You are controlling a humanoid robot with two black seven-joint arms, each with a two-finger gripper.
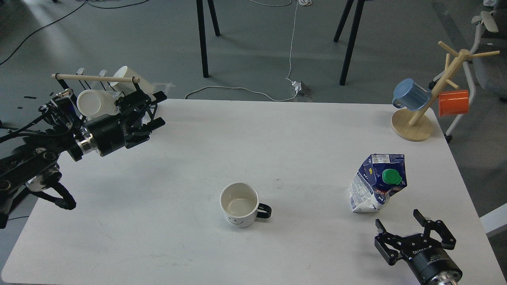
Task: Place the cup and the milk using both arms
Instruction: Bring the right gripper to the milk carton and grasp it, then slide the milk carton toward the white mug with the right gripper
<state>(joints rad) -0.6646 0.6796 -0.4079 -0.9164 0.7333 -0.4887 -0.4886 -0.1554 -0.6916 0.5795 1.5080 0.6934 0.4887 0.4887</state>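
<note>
Neither is grasped yet: the smiley mug (239, 205) stands mid-tabletop (198, 130), the milk carton (376, 184) to its right; right end effector (400, 225) spread just below the carton, left end effector (152, 113) released far up-left; reach comes next

light: even, diffuse, bright | shadows: soft, faint under cup (240, 204) and milk (377, 183) | glare: mild on table (237, 138) | focus: sharp throughout

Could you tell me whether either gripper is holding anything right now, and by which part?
Nothing is held. The right gripper is open near the milk; the left gripper is open, far from the cup.
</note>
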